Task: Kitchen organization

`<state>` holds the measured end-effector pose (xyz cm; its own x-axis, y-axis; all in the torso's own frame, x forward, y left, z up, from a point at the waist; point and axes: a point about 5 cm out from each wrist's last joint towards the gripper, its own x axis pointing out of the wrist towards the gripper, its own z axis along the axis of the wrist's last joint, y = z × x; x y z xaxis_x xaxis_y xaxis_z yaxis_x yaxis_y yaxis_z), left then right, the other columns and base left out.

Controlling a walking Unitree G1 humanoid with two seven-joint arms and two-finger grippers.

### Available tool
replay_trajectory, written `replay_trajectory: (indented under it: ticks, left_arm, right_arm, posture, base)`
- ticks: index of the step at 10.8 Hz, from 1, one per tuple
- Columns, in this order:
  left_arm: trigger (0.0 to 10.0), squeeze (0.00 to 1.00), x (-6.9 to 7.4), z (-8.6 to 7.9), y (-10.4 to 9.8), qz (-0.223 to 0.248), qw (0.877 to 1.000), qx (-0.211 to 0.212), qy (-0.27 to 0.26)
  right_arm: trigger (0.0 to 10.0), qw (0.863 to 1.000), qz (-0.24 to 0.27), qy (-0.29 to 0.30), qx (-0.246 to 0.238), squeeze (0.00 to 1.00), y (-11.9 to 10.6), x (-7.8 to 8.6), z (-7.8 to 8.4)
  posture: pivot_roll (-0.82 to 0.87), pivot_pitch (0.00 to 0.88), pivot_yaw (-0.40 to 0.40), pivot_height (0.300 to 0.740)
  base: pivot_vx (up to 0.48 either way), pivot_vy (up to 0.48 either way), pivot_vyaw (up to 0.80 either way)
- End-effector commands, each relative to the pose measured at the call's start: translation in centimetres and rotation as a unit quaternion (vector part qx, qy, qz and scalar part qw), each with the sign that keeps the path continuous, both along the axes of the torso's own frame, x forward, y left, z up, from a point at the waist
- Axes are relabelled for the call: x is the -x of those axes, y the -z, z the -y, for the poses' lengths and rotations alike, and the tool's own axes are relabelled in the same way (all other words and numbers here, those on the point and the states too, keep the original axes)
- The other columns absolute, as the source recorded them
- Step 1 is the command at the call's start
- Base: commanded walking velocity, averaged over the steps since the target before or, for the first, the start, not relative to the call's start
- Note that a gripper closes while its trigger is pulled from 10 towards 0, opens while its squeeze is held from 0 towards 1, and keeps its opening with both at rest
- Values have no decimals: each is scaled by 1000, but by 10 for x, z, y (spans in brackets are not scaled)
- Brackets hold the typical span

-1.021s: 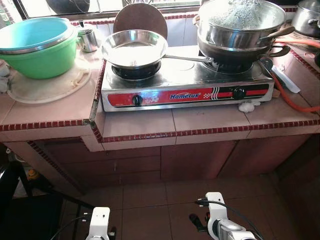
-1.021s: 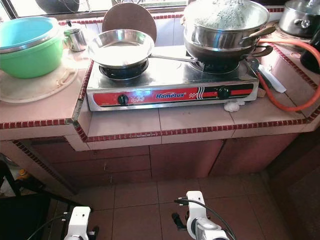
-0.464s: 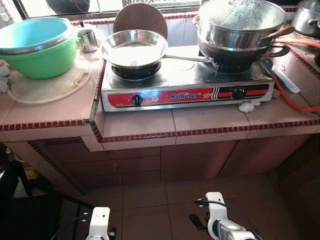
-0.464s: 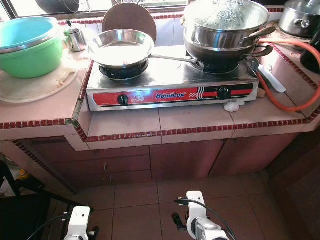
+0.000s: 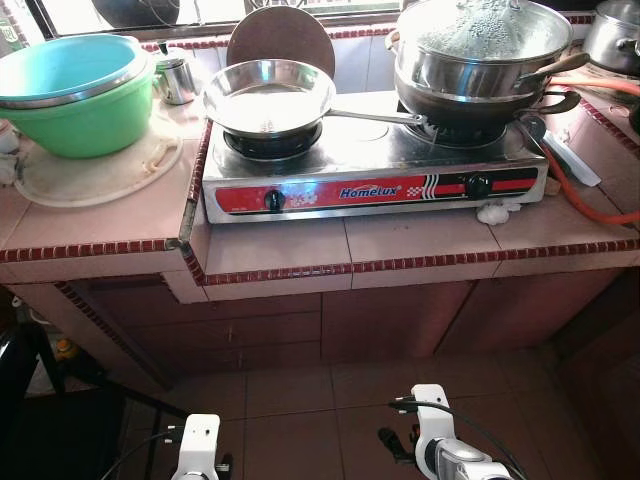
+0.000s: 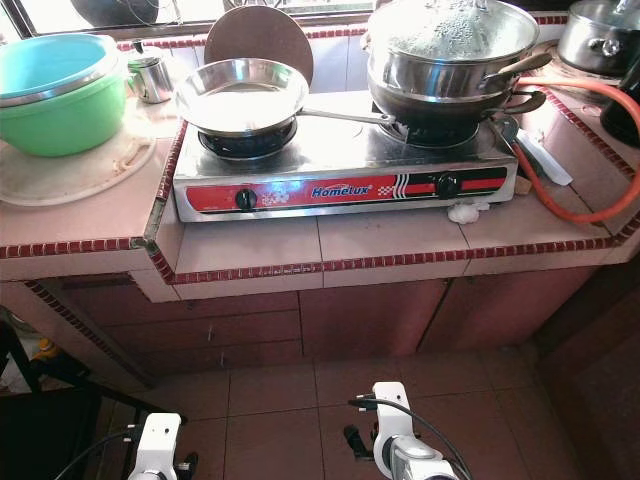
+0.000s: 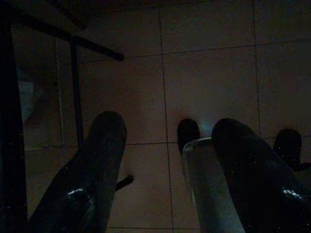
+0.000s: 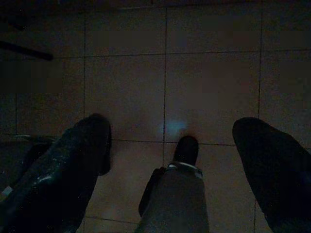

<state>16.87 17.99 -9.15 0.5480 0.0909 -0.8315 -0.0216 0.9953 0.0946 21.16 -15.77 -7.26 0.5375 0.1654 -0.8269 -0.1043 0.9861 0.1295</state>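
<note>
A steel frying pan [image 5: 268, 95] sits on the left burner of a two-burner gas stove [image 5: 370, 170] on the tiled counter [image 5: 280, 245]. Stacked steel pots [image 5: 485, 45] with long handles stand on the right burner. A green basin [image 5: 75, 90] rests on a white round tray [image 5: 95, 172] at the counter's left. Both arms hang low over the floor: the left arm [image 5: 197, 445] and the right arm [image 5: 440, 445] show at the bottom edge. My left gripper [image 7: 167, 126] and right gripper [image 8: 174, 127] are open above the floor tiles, holding nothing.
A small steel cup [image 5: 178, 78] and a round brown board [image 5: 280, 35] stand behind the pan. An orange gas hose [image 5: 585, 200] runs along the counter's right side, beside a white rag [image 5: 493, 211]. Another pot [image 5: 615, 35] is at the far right. Black metal legs [image 5: 60, 370] stand at the lower left.
</note>
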Motion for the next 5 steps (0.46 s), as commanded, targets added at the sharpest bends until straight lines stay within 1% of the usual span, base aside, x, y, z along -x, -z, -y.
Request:
replay_trajectory:
  ticks: [1,5]
  left_arm:
    - [10000,0,-5,-7,-2,-6,999,25,-47]
    - [10000,0,-5,-7,-2,-6,999,25,-47]
  right_arm:
    - [10000,992,7,-72,99,0,-5,-11,-10]
    - [10000,992,7,-72,99,0,-5,-11,-10]
  posture:
    - [-46,23,40,740]
    - [-46,23,40,740]
  base:
    - [0,0,0]
    - [0,0,0]
